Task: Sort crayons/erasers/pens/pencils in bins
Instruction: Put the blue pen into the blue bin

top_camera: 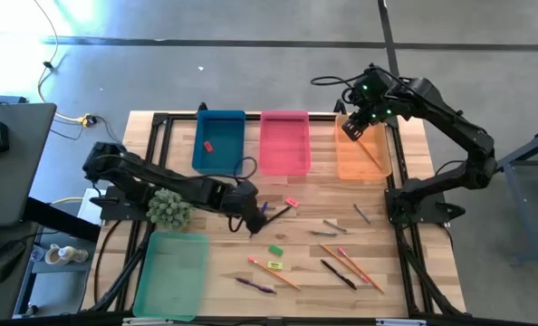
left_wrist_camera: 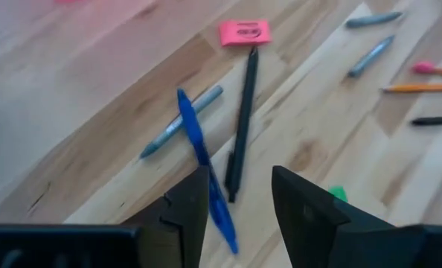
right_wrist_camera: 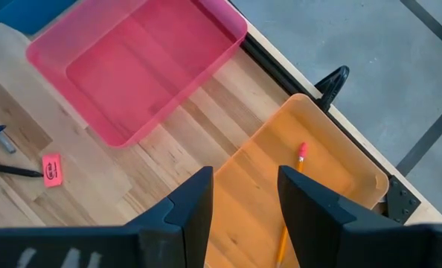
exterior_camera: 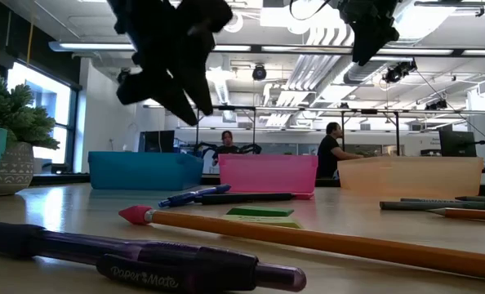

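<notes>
My left gripper (left_wrist_camera: pixel 239 175) hangs open above the middle of the table, clear of the wood in the low view (exterior_camera: pixel 195 110). Below its fingers lie a blue pen (left_wrist_camera: pixel 202 160), a black pen (left_wrist_camera: pixel 241 123), a grey crayon (left_wrist_camera: pixel 180 123) and a pink eraser (left_wrist_camera: pixel 244 33), all flat on the table. My right gripper (right_wrist_camera: pixel 245 179) stands open and empty high above the orange bin (right_wrist_camera: pixel 332 171), which holds one pencil (right_wrist_camera: pixel 292 197). The blue bin (top_camera: pixel 224 127) holds a red eraser (top_camera: pixel 207 145). The pink bin (top_camera: pixel 284 142) and the mint green bin (top_camera: pixel 171 274) show nothing inside.
Near the front edge lie loose pencils (top_camera: pixel 273 272), a black pen (top_camera: pixel 338 273), a purple pen (top_camera: pixel 254 285), grey crayons (top_camera: pixel 334 225) and green (top_camera: pixel 275 250) and yellow (top_camera: pixel 273 265) erasers. A spiky potted plant (top_camera: pixel 168 208) stands beside my left arm.
</notes>
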